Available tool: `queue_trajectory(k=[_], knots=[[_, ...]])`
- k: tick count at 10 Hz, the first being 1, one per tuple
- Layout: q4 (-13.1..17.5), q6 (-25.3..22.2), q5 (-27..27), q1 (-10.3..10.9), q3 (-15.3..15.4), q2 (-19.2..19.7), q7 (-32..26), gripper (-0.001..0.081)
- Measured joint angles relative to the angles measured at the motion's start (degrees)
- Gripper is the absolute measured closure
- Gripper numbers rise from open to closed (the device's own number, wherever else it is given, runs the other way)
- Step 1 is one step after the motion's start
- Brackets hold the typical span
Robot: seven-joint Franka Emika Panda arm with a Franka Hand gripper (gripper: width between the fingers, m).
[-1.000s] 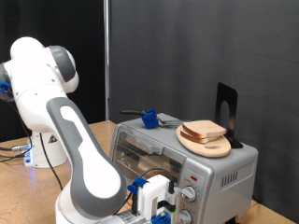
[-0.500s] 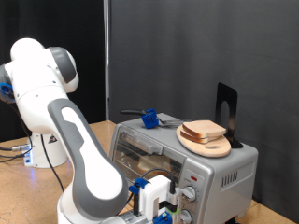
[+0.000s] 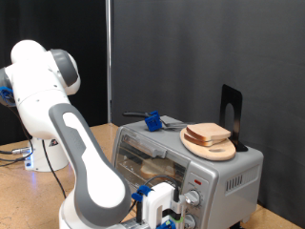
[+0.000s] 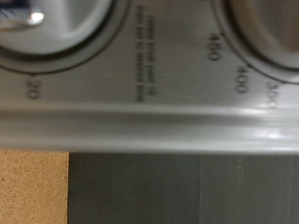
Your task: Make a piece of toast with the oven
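Exterior view, left to right. White-and-grey Franka arm (image 3: 57, 114) fills the left half, base on the tan wooden tabletop (image 3: 24, 191), elbow folded down toward the bottom centre. Its two-finger gripper with blue fittings (image 3: 160, 212) sits low at the bottom edge, right up against the control panel of the small boxy silver-grey toaster oven (image 3: 224, 176), near the round knobs (image 3: 193, 199). Can't tell whether the fingers are spread or pressed together, since they're cut off by the frame edge and hidden behind the blue parts. Nothing visible between them.

Oven glass door (image 3: 148, 153) looks shut; a pale shape shows behind the glass on the rack, probably a bread slice, too dim to confirm. On the oven roof, left part: a dark utensil with a blue fitting (image 3: 152, 120). Right part: a round wooden plate (image 3: 212, 148) carrying two squarish pale slices of toast with tan crust (image 3: 207, 133), stacked flat, well apart from the gripper. Just behind the plate on the far right, a black upright stand (image 3: 230, 113).

Wrist view: very close to the oven's silver control panel (image 4: 149, 117). Printed dial numbers 450, 400 and 20 readable around two knob rims (image 4: 56, 42). Below the panel edge, tabletop and a dark grey surface (image 4: 182, 191).
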Motion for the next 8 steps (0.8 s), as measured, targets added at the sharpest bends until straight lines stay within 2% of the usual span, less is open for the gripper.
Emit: queue_trajectory(k=[1, 2, 3, 8], knots=[[0.2, 0.3, 0.0, 0.0, -0.1, 0.5, -0.2, 0.0572], [0.3, 0.3, 0.0, 0.1, -0.1, 0.8, -0.3, 0.074], [0.5, 0.4, 0.0, 0.1, -0.1, 1.0, -0.3, 0.0785], [1.4, 0.4, 0.0, 0.4, 0.0, 1.6, 0.7, 0.0805]])
